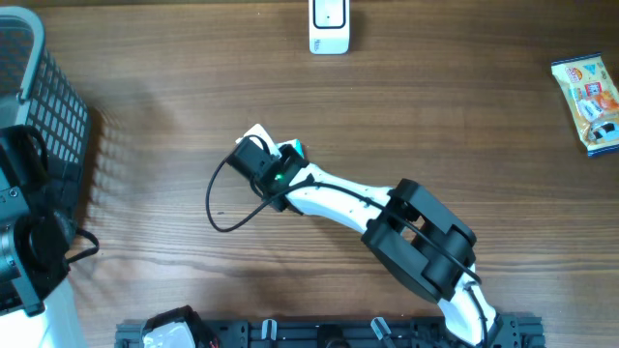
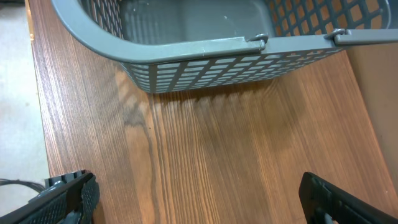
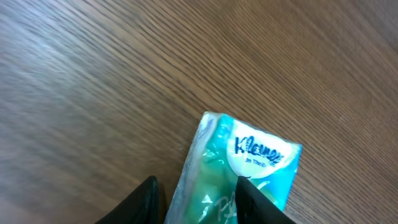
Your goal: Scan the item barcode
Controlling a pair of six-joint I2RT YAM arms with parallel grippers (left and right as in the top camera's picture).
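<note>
Right gripper (image 3: 196, 190) is at the Kleenex pack (image 3: 261, 152) on the table (image 3: 93, 74), one finger over its top, the other just off its edge; firmly pinched? Can't tell.

left: blocked by grey basket (image 1: 44, 106) | far edge: white scanner (image 1: 329, 27) | right edge: snack packet (image 1: 588, 101) | centre: taken by right arm (image 1: 406, 217), cable loop (image 1: 215, 198), tissue pack (image 1: 257, 133) | passable: bare wood between basket and cable loop, between scanner and snack packet

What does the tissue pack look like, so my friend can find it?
On the table, follow the white robot arm to its tip. The tissue pack lies flat there: teal and white, marked Kleenex, unlike the orange-and-yellow snack packet far right.
</note>
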